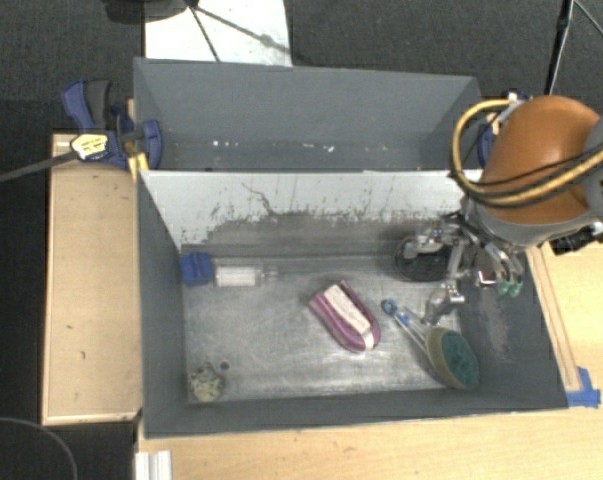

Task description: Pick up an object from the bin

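My gripper (469, 294) hangs low at the right end of the bin, open, with nothing between its fingers. Just below it and to the left lies a thin blue pen-like stick (399, 315). A round green and tan disc (454, 358) leans near the bin's front right corner, just under the gripper. A black round thing (415, 264) sits to the gripper's left, by the back wall. Further left, in the middle of the floor, lies a purple and white oblong pack (346, 318).
A clear tube with a blue cap (219, 272) lies at the left by the back wall. A small crumpled grey-tan lump (208, 382) sits in the front left corner. The arm's orange cover and cables hang over the bin's right rim.
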`<state>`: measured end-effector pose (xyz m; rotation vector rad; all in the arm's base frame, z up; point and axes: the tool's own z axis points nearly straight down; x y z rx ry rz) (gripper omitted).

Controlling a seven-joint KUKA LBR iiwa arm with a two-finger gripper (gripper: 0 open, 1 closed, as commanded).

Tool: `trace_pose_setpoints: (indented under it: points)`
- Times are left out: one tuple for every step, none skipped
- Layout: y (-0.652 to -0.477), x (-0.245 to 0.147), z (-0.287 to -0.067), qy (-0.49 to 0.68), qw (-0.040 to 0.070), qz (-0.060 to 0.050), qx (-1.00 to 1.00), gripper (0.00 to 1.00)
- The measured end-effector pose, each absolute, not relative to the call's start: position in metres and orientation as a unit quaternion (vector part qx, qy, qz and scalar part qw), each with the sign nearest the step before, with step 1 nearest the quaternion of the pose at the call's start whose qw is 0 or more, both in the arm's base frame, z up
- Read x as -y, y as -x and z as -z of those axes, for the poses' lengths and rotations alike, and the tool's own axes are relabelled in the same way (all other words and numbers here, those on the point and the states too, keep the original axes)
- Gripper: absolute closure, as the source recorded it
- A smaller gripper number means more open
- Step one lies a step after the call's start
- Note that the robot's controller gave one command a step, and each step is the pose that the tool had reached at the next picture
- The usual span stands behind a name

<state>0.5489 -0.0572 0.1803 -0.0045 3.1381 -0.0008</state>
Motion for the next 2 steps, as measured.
trace_pose_setpoints:
  points:
    - [-0.5478, -0.0320, -0.0729, 0.159, 0.004, 0.001, -0.987, 0.00]
    - [-0.5502, -0.0323, -0.0754, 0.159, 0.009, 0.000, -0.987, 1.00]
